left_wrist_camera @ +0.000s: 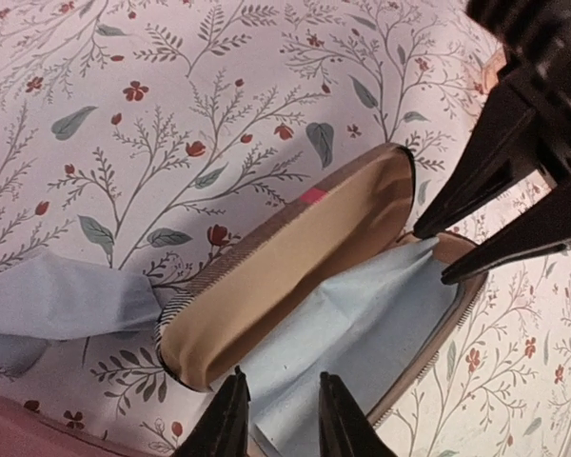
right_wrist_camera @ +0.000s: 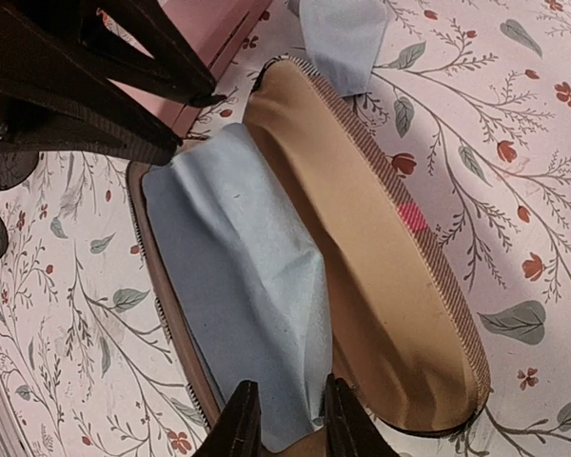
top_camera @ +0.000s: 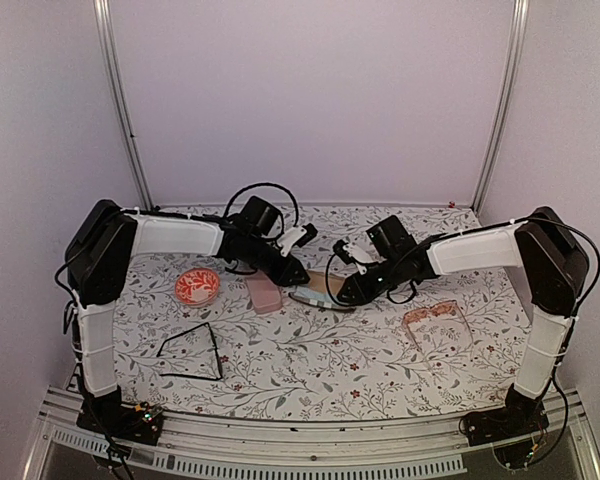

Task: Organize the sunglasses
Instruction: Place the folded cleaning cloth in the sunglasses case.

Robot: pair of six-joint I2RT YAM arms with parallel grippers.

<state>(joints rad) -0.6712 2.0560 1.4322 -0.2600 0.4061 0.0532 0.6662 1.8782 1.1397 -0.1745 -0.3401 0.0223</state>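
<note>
The black wire-frame sunglasses [top_camera: 192,352] lie on the table at the front left. The pale pinkish pair [top_camera: 438,325] lies at the front right. Neither gripper is near them. Both grippers meet at the middle over an open brown case [top_camera: 320,293] [left_wrist_camera: 295,267] [right_wrist_camera: 381,267] with a tan lining. A light blue cloth [left_wrist_camera: 362,324] [right_wrist_camera: 238,267] lies inside it. My left gripper [top_camera: 295,270] [left_wrist_camera: 281,409] hovers over the cloth at one end, jaws slightly apart, nothing between them. My right gripper [top_camera: 345,295] [right_wrist_camera: 287,419] hovers at the other end, also slightly open and empty.
A pink case [top_camera: 267,295] [right_wrist_camera: 219,38] sits just left of the brown one. A second blue cloth [left_wrist_camera: 48,305] [right_wrist_camera: 343,38] lies on the table beside them. A red patterned bowl [top_camera: 197,286] stands at the left. Walls close the table on three sides.
</note>
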